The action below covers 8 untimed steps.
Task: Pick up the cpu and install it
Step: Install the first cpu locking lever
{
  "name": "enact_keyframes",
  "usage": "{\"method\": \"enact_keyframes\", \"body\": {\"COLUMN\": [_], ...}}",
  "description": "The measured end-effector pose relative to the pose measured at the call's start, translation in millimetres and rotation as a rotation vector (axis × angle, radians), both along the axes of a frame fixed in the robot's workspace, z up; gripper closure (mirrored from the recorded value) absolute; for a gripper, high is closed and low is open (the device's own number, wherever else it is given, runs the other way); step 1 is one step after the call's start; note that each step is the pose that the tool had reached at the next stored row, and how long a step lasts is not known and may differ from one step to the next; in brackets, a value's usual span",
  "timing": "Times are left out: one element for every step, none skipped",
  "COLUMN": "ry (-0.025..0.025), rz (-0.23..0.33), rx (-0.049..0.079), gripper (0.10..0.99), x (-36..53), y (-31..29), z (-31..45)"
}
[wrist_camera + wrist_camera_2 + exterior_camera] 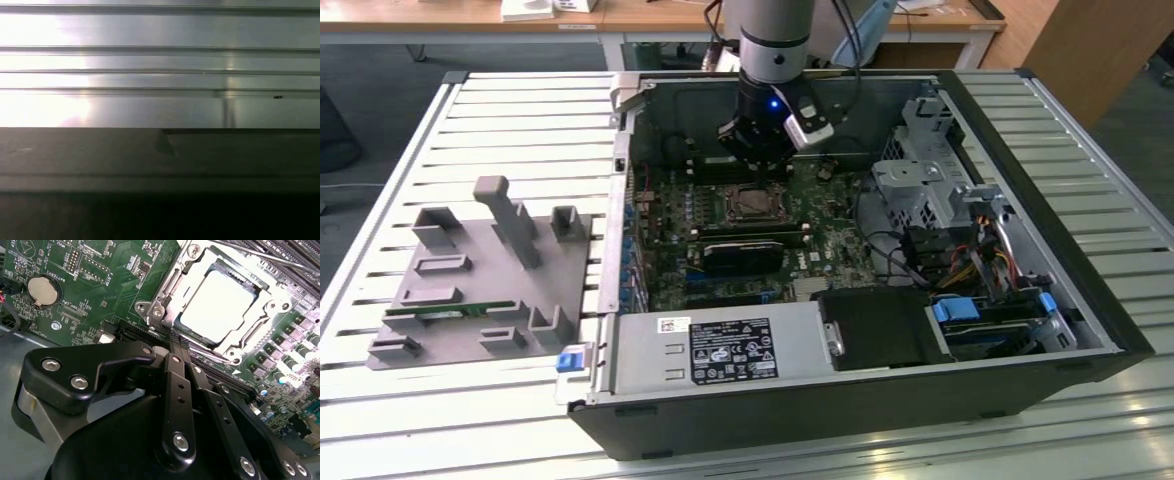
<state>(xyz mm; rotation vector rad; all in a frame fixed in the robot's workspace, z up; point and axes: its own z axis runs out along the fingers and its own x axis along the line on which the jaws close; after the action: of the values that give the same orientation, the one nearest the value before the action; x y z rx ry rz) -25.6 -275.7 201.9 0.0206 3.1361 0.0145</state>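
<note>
Open computer case (1067, 330) lying on its side on the slatted metal desk (520, 110), motherboard (821, 225) facing up.

Cpu (754, 205) (216, 307) sitting flat in the socket near the board's middle, metal retention frame (165, 295) surrounding it on all sides, silver top reflecting brightly in the second wrist view.

Tool (767, 165) (175, 347) hanging inside the case just above the far edge of the socket, close to the cpu but holding nothing; black fingers (176, 390) lying narrow, nearly together, as seen in the second wrist view.

Crowding the socket: dark memory slots (747, 240) running along its near side, a coin battery (42, 290) sitting on the board off to one side, rows of small capacitors (295, 360) standing beside the frame.

Occupying the case at the exterior view's right: metal drive cage (921, 170), bundled cables (974, 265), blue clips (961, 308). Power supply box (720, 350) lying along the near edge.

Grey plastic tray (467, 300) with upright posts resting on the desk at the exterior view's left, right beside the case, a green memory stick (447, 311) lying in it.

Desk slats (160, 70) and a dark case edge (160, 155) showing in the first wrist view.
</note>
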Motion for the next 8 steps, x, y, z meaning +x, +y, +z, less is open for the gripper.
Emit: {"method": "enact_keyframes", "body": {"ry": [0.0000, 0.0000, 0.0001, 0.0003, 0.0004, 0.0001, 0.0004, 0.0006], "rz": [0.000, 0.000, 0.000, 0.000, 0.000, 0.000, 0.000, 0.000], "rx": [-0.002, -0.005, -0.008, -0.011, -0.013, -0.015, -0.017, -0.018], "gripper": [0.980, 0.980, 0.980, 0.980, 0.980, 0.980, 0.980, 0.980], "x": [0.0, 0.0, 0.1, 0.3, 0.4, 0.6, 0.6, 0.7], "y": [0.1, 0.1, 0.1, 0.1, 0.1, 0.2, 0.3, 0.4], "z": [-0.3, -0.8, -1.5, -2.3, -2.9, -3.8, -4.4, -5.0]}}
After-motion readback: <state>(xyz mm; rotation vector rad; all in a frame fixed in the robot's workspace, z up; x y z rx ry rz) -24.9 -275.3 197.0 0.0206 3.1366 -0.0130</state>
